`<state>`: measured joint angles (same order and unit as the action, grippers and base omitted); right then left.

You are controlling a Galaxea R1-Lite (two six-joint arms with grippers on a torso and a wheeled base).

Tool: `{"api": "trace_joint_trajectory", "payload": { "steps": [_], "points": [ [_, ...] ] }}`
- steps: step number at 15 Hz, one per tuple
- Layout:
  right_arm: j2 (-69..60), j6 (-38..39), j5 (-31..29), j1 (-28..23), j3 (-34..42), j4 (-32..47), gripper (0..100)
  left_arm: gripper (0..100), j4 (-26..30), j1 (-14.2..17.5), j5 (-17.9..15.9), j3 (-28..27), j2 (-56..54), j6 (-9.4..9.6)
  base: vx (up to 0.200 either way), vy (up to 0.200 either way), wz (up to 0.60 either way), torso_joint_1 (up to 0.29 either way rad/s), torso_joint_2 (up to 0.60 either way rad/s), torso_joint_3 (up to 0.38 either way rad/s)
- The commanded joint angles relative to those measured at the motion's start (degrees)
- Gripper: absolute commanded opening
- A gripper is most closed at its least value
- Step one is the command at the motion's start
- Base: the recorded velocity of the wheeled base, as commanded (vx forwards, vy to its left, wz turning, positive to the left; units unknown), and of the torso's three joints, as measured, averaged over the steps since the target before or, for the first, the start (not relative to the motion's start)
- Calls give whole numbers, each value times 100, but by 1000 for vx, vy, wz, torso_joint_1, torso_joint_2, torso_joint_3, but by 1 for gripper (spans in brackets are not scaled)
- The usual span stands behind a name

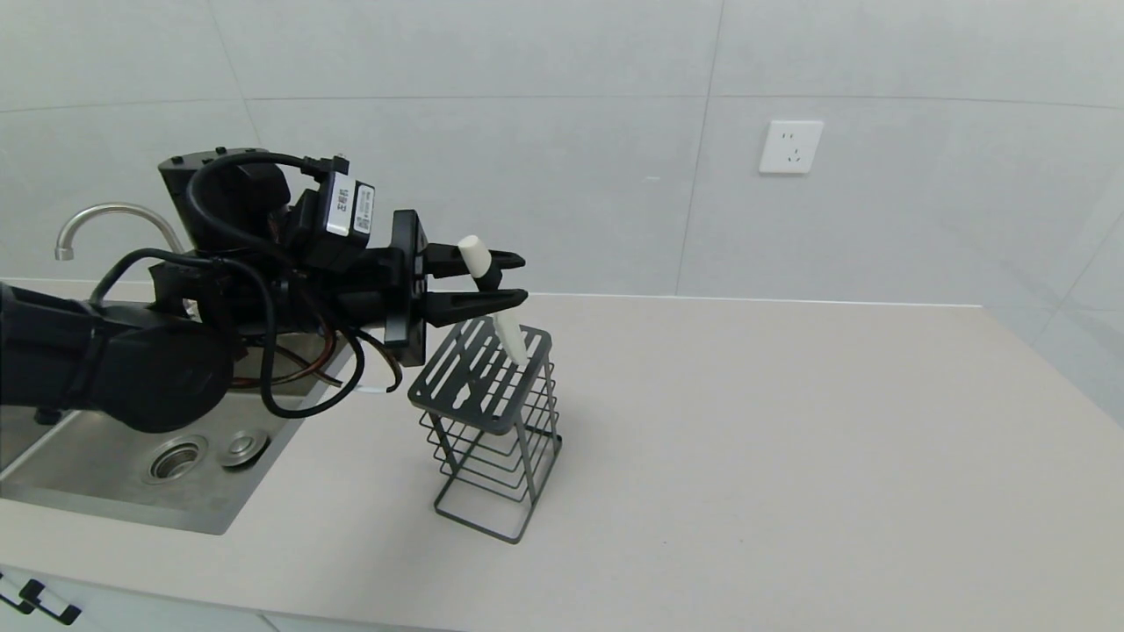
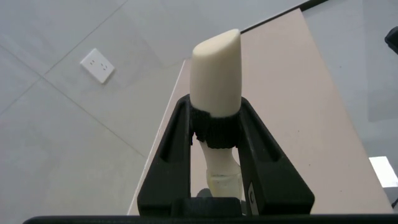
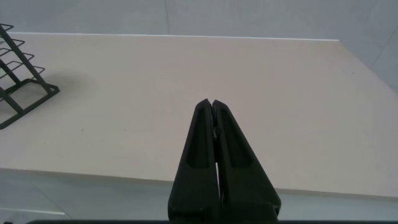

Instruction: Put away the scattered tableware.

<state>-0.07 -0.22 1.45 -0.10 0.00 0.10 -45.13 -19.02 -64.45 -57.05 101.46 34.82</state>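
Over wire rack (image 1: 457,418) on counter (image 1: 790,439): left gripper (image 1: 522,279), fingers tight around white utensil (image 1: 475,254); right gripper (image 3: 212,104), fingers together.

Utensil (image 1: 479,256): cream-white with a black band. Left pincer (image 1: 522,279): black. Rack (image 1: 479,386): dark grey wire, top slotted in parallel bars. Desk (image 1: 790,439): uniform pale beige; wall tiles (image 1: 527,132): light grey.

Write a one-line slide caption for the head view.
Left gripper holds a white utensil, its lower end at the slotted top of a wire rack beside the sink.
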Motion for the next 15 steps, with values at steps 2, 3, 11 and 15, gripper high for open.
{"api": "trace_joint_trajectory", "payload": {
  "steps": [2, 3, 11, 15],
  "points": [
    [7, -4, 4, 1, 0, -1, 0, 0, -5, 12, -6, 27, 5, -1, 0, 0, 0, 0, 0, 0],
    [7, -4, 4, 1, 0, -1, 0, 0, -5, 12, 3, 63, 14, 8, 0, 0, 0, 0, 0, 0],
    [7, -4, 4, 1, 0, -1, 0, 0, 4, -155, 3, 80, 172, -1, 0, 0, 0, 0, 0, 0],
    [7, -13, 4, 1, 0, -1, 0, 0, -22, -155, 3, 80, 339, -1, 0, 0, 0, 0, 0, 0]
  ]
}}
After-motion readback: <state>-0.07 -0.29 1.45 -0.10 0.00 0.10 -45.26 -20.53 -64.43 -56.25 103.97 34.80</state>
